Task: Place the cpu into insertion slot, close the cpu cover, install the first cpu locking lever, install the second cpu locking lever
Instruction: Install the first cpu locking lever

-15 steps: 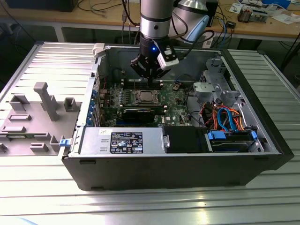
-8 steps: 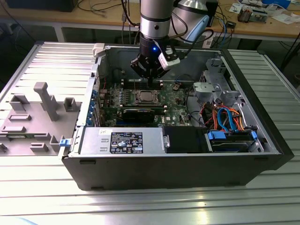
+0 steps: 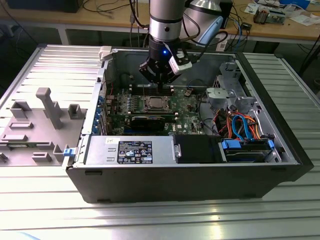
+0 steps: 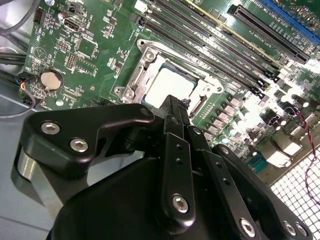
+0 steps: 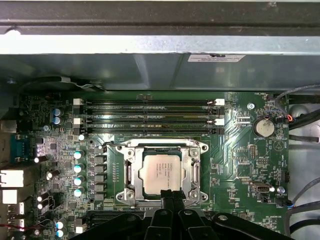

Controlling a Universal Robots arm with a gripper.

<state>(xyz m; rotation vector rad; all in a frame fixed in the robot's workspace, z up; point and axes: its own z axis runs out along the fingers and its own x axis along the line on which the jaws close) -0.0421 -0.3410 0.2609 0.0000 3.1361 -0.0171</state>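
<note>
Gripper (image 5: 172, 199): pressed together at the tips, nothing visibly pinched. Poised at the socket's edge.

Cpu (image 5: 160, 174): seated flat in the insertion slot (image 5: 196, 172), silver top showing. Directly ahead of the fingertips and just beside them; in the exterior view, just below the claw.

Cpu cover (image 5: 159, 146): lying down around the chip, window framing it.

Locking levers: position not discernible.

Motherboard (image 5: 240, 165): green, flat inside the open computer case (image 3: 280, 150).

Coin battery (image 5: 263, 127): well apart from socket and claw.
</note>
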